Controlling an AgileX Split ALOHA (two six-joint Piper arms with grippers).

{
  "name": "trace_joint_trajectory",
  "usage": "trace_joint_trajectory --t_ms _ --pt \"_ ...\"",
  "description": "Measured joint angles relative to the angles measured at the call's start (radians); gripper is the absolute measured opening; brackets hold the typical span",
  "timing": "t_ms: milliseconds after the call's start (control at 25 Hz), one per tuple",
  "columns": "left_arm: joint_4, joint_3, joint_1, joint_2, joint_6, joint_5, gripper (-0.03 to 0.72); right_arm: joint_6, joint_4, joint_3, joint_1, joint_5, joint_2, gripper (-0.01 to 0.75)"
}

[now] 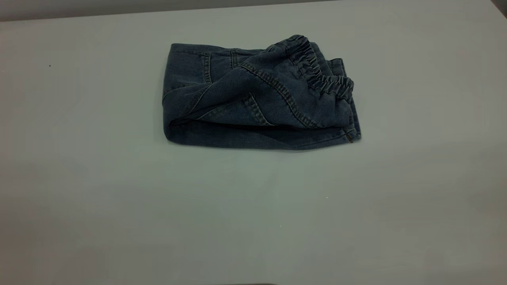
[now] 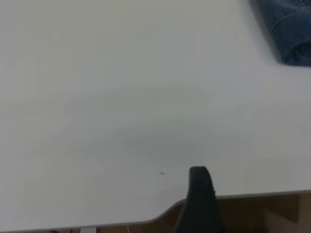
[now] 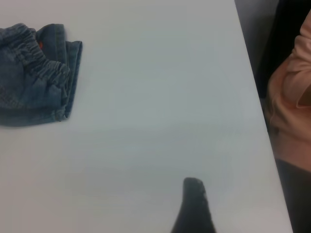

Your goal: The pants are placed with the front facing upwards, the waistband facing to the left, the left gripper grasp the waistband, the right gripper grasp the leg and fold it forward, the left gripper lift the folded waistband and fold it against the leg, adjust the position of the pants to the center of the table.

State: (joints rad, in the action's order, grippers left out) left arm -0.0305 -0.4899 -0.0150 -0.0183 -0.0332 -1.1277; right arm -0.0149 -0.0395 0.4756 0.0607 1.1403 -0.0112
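Left pincer [image 2: 199, 194]: one dark finger shows over the tabletop's near edge; open or closed, cannot tell. The plain pale grey tabletop [image 1: 79, 206] lies bare ahead of it. The short blue denim pants [image 1: 257, 99] lie folded, well away from both pincers, gathered waistband [image 1: 321, 71] on top. Judgement: soft, light, limp cloth; best gripped at the thick ruched band. No containers. Right pincer [image 3: 193, 206]: likewise one finger, state unreadable. A person's peach sleeve [image 3: 291, 107] sits beyond the tabletop edge.

Folded pants [image 1: 257, 99] lie on table [image 1: 119, 206] w/ waistband [image 1: 323, 69] at right, toward far edge.
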Motion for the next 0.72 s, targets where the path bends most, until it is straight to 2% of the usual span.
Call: trace_joint_trajectory --t_ms 720 --pt "0.0 0.0 0.0 0.0 0.0 0.0 0.496 -0.001 0.0 -0.001 0.0 0.0 0.0 0.444"
